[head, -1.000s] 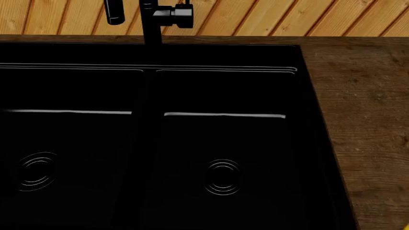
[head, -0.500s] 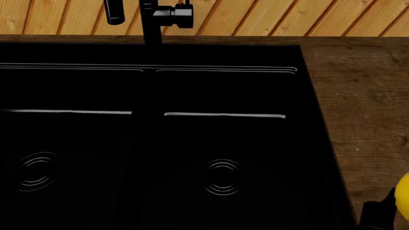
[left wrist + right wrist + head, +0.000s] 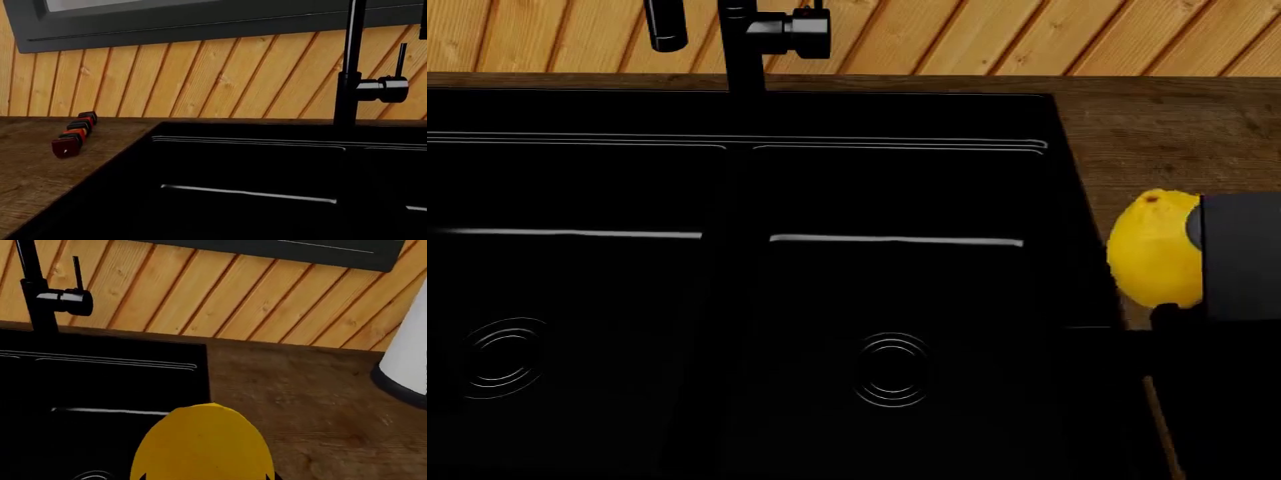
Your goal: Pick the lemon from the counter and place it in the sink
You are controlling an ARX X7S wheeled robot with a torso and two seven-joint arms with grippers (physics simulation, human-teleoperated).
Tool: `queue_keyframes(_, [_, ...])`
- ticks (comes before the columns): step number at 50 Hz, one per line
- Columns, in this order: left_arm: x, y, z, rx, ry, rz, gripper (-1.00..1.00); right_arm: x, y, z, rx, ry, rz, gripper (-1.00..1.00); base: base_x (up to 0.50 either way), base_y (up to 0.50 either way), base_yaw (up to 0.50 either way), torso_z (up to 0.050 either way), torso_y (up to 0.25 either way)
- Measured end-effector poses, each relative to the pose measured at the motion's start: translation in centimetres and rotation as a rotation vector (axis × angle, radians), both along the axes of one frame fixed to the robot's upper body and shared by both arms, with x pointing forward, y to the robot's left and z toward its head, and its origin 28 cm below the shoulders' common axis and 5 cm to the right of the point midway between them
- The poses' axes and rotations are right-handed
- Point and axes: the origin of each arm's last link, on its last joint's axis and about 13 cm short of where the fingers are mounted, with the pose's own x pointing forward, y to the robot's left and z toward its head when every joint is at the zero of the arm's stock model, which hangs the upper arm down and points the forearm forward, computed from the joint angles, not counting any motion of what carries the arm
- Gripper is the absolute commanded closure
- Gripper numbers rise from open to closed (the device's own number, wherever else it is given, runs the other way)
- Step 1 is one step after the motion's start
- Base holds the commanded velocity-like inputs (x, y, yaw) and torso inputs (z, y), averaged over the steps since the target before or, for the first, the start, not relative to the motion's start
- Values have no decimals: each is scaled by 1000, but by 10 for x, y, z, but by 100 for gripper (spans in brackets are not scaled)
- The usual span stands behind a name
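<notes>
The yellow lemon (image 3: 1152,248) hangs in my right gripper (image 3: 1177,278), over the brown counter (image 3: 1174,150) right at the right rim of the black sink (image 3: 894,120). The gripper's dark body covers the lemon's right side. In the right wrist view the lemon (image 3: 203,445) fills the space between the jaws of the gripper (image 3: 203,476), with dark fingertips just showing at both sides. The sink's right basin has a ringed drain (image 3: 892,368), and the black faucet (image 3: 743,45) stands at the back. My left gripper shows in no view.
A row of small red, orange and black blocks (image 3: 75,134) lies on the counter left of the sink. A white container with a dark base (image 3: 407,365) stands on the counter to the right. The wood-slat wall (image 3: 200,295) runs behind.
My right gripper has risen into the head view from the lower right corner with the lemon in it, moving up and toward the sink's right rim.
</notes>
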Motion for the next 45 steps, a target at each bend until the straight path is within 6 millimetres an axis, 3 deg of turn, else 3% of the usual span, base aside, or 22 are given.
queue_keyframes(28, [0, -1, -1, -5, 0, -9, -100, 81, 41, 20, 74, 195, 307, 100, 0, 0, 0, 0, 0])
queue_keyframes(45, [0, -4, 1, -7, 0, -22, -100, 121, 63, 1, 82, 375, 392, 100, 0, 0, 0, 0, 0])
